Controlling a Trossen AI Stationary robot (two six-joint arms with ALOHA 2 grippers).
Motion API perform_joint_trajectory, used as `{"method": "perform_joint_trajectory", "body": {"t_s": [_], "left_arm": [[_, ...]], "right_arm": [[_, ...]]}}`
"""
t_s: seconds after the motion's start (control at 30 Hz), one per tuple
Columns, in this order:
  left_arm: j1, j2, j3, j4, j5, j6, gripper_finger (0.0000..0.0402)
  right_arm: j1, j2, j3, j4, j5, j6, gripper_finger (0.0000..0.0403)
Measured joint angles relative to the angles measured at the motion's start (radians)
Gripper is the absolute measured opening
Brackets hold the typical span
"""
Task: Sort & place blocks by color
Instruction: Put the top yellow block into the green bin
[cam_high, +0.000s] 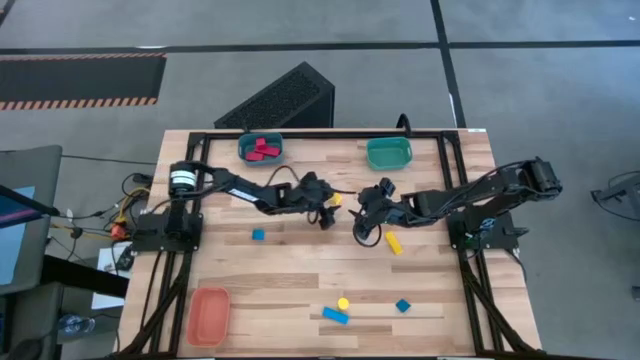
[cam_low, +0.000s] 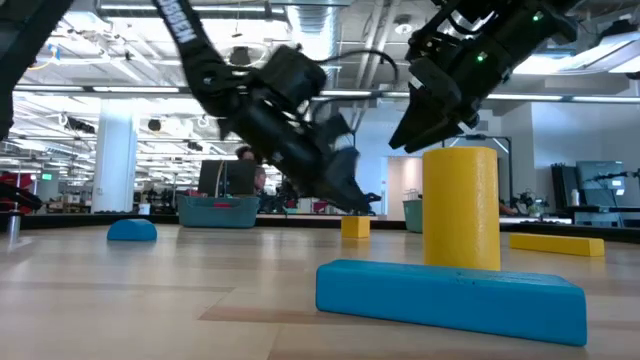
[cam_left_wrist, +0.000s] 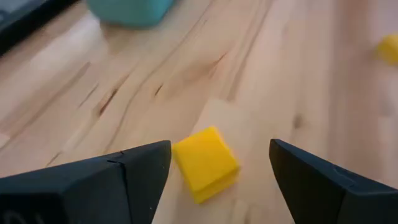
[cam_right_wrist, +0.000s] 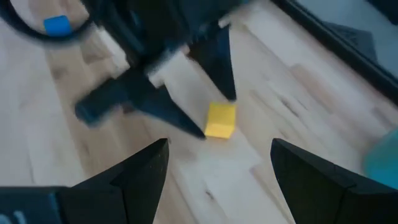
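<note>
Pale butcher-block planks make up the bench, which sits on a grey floor with a black frame around its far half. Both dark arms reach in toward its middle and nearly meet there.

Three bins sit on it: a teal rectangular bin holding red blocks at the far left, an empty teal bin at the far right, and an orange rectangular bin at the near left corner.

The left pincer is spread wide, its two fingers straddling a small yellow cube that lies flat on the wood, one finger close beside it and the other well apart. The right pincer is likewise spread, hovering just beside the left one and aimed at the same cube.

The other loose blocks are a long blue bar, a yellow bar just beside the right arm, a blue cube, a blue block with a rounded top and a short yellow cylinder, mostly toward the near side.

The chief risk, as I judge it, is the two arms crowding one target: if both close in, fingers could collide or knock the cube away. The cube also sits turned relative to the left fingers, so closing on its corners could make it twist, squirt out or be held poorly. The right arm's cable and elbow could sweep the yellow bar nearby.
</note>
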Motion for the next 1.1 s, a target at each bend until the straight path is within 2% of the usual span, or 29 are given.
{"method": "perform_joint_trajectory", "body": {"t_s": [0.17, 0.3, 0.47, 0.53, 0.57, 0.77, 1.0, 1.1], "left_arm": [[0.017, 0.068, 0.122, -0.184, -0.045, -0.009, 0.0265], [0.024, 0.081, 0.152, -0.22, -0.049, 0.013, 0.0244], [0.028, 0.077, 0.152, -0.221, -0.039, 0.061, 0.015], [0.036, 0.074, 0.152, -0.22, -0.001, 0.086, 0.0103], [0.042, 0.073, 0.153, -0.218, 0.024, 0.091, 0.0097], [0.099, 0.074, 0.209, -0.28, 0.172, 0.115, 0.0098], [0.154, 0.081, 0.42, -0.411, 0.159, 0.237, 0.0098], [0.176, 0.096, 0.493, -0.371, 0.102, 0.243, 0.0098]], "right_arm": [[0.011, -0.015, -0.001, -0.063, 0.03, 0.0, 0.0304], [0.017, -0.016, -0.004, -0.082, 0.037, 0.0, 0.0304], [0.032, -0.016, -0.014, -0.187, 0.115, 0.041, 0.0304], [0.045, -0.016, -0.014, -0.243, 0.167, 0.094, 0.0304], [0.052, -0.016, -0.014, -0.27, 0.188, 0.126, 0.0304], [0.123, -0.016, -0.014, -0.328, 0.26, 0.27, 0.0304], [0.215, -0.016, -0.014, -0.386, 0.371, 0.38, 0.0304], [0.234, -0.015, -0.014, -0.448, 0.399, 0.448, 0.0304]]}}
